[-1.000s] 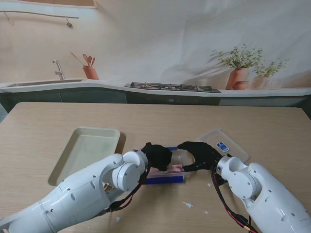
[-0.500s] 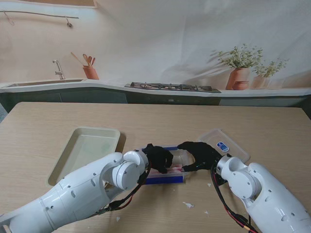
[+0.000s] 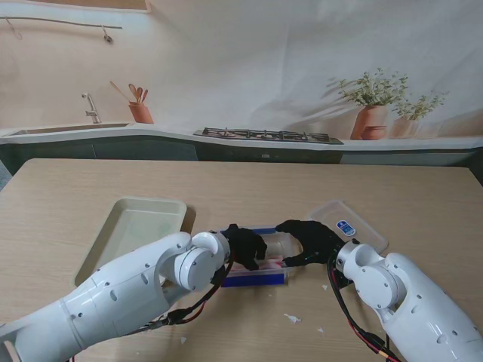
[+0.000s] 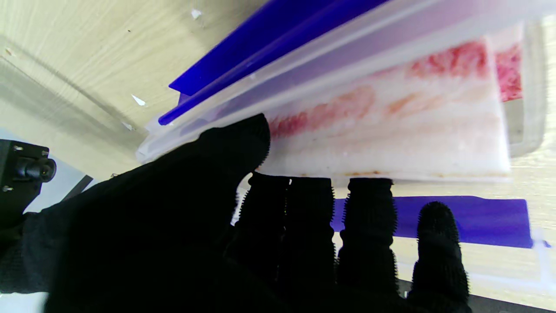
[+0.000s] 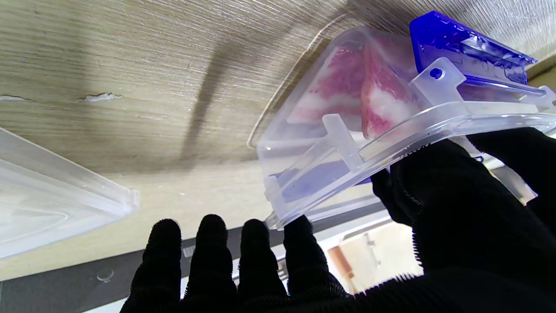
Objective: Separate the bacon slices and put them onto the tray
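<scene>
The left hand (image 4: 243, 226) pinched a bacon slice (image 4: 391, 134) in the box (image 3: 260, 265), right of the tray (image 3: 132, 234). The right hand (image 5: 434, 208) braced the box's rim, fingers spread. Peeling slowly would probably keep the slice whole.

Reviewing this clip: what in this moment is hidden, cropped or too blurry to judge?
- Stand view: the pink bacon slices in the clear plastic container with blue clips are mostly covered by the black-gloved left hand and right hand.
- Left wrist view: one blue clip is cut off by the edge.
- Right wrist view: the clear lid is cut off by the edge.
</scene>
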{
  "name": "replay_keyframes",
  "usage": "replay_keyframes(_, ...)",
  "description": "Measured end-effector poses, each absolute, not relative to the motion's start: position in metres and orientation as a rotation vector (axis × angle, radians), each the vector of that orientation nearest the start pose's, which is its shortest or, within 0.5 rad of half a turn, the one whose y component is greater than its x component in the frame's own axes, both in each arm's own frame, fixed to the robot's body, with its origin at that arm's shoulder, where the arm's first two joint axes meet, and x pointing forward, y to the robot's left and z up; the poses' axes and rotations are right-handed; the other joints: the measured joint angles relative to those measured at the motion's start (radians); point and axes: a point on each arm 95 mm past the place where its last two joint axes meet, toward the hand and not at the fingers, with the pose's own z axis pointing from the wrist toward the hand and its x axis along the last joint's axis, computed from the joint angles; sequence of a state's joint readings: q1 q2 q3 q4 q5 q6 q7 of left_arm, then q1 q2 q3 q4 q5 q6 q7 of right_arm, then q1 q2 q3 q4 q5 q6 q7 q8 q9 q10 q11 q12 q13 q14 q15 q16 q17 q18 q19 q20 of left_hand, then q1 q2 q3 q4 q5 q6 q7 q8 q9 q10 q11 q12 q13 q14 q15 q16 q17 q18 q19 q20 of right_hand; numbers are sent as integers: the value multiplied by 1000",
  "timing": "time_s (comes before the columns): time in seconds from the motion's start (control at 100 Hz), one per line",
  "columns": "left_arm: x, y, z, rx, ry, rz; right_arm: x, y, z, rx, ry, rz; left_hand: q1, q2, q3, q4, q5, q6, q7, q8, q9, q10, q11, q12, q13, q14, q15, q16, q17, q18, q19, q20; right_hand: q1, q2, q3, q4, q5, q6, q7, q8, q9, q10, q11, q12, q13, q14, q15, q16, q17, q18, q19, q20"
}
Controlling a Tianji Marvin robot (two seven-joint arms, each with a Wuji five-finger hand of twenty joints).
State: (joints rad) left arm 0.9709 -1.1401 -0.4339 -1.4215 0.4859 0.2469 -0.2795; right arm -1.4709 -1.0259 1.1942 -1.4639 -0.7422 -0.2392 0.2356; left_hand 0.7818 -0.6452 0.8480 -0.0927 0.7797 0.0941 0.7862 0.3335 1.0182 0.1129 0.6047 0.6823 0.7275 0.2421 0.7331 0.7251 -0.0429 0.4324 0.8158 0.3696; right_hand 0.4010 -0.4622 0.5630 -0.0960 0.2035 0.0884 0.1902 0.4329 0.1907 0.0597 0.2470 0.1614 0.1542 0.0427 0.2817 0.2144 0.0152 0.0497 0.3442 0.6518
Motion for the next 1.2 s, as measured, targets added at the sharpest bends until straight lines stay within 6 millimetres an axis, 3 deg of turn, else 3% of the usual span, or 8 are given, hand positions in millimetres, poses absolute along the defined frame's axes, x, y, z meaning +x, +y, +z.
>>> replay_keyframes(0.22,425,-176,-335,-1397,2122,-1389,414,-24,-352,1414,1811,1530,23,0,-23,0,0,-27,85,10,37,-17,-34,132,0,-9,24,2,0,0,0,0,0,0,0,0,0,0,1,0,0,0,0,0,0,0,0,0,0,0,0,0)
replay_keyframes(0.36,426,-176,-335,-1389,2126,-1392,414,-24,-352,1414,1811,1530,34,-3,-25,-2,10,-77,97,13,43,-27,-45,190,0,-11,35,14,0,0,0,0,0,0,0,0,0,0,1,0,0,0,0,0,0,0,0,0,0,0,0,0)
replay_keyframes(0.49,426,-176,-335,-1362,2140,-1405,414,-24,-352,1415,1810,1530,34,-3,-23,-5,-1,-93,104,93,36,-37,-48,259,-1,-33,38,26,1,0,0,0,0,0,0,0,0,0,2,0,0,0,0,0,0,0,0,0,0,0,0,0)
replay_keyframes(0.71,428,-170,-333,-1260,2193,-1462,414,-23,-352,1416,1810,1530,21,-4,13,-4,-28,-94,104,211,76,-39,-133,225,31,-56,72,29,9,0,58,4,0,0,0,0,0,0,6,0,0,0,0,0,0,0,0,0,0,0,0,0)
replay_keyframes(0.98,427,-164,-334,-1246,2138,-1552,415,-23,-352,1418,1809,1531,7,-35,60,-2,-40,-95,128,318,76,-30,-95,288,31,-42,114,108,12,-14,56,29,0,0,0,0,0,0,6,0,0,0,0,0,0,0,0,0,0,0,0,0)
replay_keyframes(1.06,428,-162,-331,-1232,2102,-1600,415,-23,-352,1419,1809,1531,-5,-50,83,10,-40,-95,133,323,76,-26,-83,297,31,-35,114,119,25,-14,63,61,0,0,0,0,0,0,6,0,0,0,0,0,0,0,0,0,0,0,0,0)
replay_keyframes(1.2,425,-161,-327,-1207,2094,-1612,415,-23,-352,1420,1808,1532,-5,-57,93,11,-40,-95,134,323,76,-25,-82,298,42,-32,114,130,27,-14,62,60,0,0,0,0,0,0,6,0,0,0,0,0,0,0,0,0,0,0,0,0)
